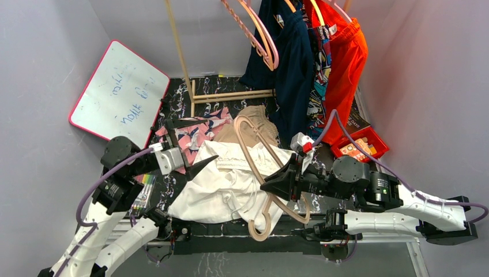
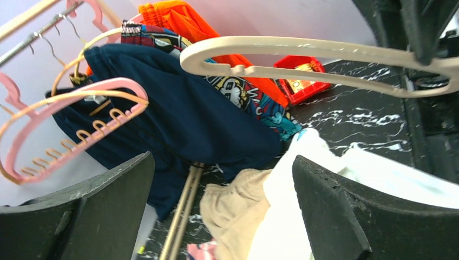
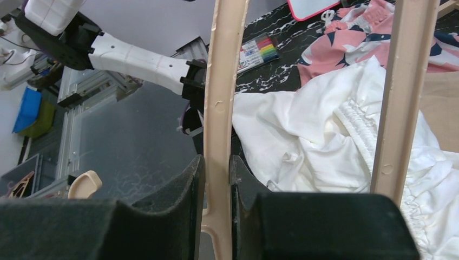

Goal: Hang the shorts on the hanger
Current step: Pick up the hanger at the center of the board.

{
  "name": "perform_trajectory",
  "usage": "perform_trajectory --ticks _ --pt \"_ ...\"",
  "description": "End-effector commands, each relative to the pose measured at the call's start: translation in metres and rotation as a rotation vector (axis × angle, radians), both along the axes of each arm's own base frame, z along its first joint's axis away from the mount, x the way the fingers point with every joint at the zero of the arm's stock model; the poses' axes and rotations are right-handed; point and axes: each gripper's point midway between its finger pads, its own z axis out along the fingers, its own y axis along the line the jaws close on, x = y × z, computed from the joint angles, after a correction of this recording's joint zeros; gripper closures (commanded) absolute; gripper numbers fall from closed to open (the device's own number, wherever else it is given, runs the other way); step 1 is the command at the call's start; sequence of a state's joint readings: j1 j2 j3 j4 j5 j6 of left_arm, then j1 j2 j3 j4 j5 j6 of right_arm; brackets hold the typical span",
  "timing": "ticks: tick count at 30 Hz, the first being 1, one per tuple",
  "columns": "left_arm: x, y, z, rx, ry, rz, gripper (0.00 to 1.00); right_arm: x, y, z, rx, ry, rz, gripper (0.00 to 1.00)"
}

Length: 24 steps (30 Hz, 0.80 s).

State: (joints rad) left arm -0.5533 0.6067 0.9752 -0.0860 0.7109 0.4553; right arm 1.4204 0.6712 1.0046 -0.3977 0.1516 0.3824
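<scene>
Fingers on my right [image 3: 162,216] are clenching the hanger [image 3: 222,108], lying near-to-far over the shorts [image 1: 219,184]; left fingers [image 2: 97,211] (released) are hovering just left.

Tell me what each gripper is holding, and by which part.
The right gripper is shut on the hanger, pinching one of its two long bars. The left gripper is open and holds nothing.

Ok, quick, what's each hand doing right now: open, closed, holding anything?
Left hand: open, holding nothing.
Right hand: closed on the hanger.
</scene>
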Motion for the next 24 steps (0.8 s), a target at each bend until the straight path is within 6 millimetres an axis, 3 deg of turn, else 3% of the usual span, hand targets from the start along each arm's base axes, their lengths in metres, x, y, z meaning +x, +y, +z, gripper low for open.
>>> perform_trajectory --ticks 1,6,12,16,24 --pt "-0.003 -0.011 0.028 0.051 -0.259 -0.086 0.02 -0.013 0.0 0.03 0.059 0.024 0.068 0.93" --pt "-0.001 -0.017 0.014 0.095 -0.287 -0.124 0.01 -0.02 0.01 0.018 -0.014 0.05 0.111 0.93" --pt "-0.003 -0.013 0.013 0.102 -0.337 -0.104 0.02 -0.024 0.025 0.009 -0.059 0.057 0.15 0.93" --pt "-0.008 -0.014 0.011 0.096 -0.323 -0.13 0.02 -0.026 0.034 0.008 -0.062 0.054 0.17 0.93" --pt "-0.017 -0.016 -0.014 0.136 -0.245 -0.191 0.12 -0.028 0.04 0.013 -0.051 0.052 0.187 0.93"
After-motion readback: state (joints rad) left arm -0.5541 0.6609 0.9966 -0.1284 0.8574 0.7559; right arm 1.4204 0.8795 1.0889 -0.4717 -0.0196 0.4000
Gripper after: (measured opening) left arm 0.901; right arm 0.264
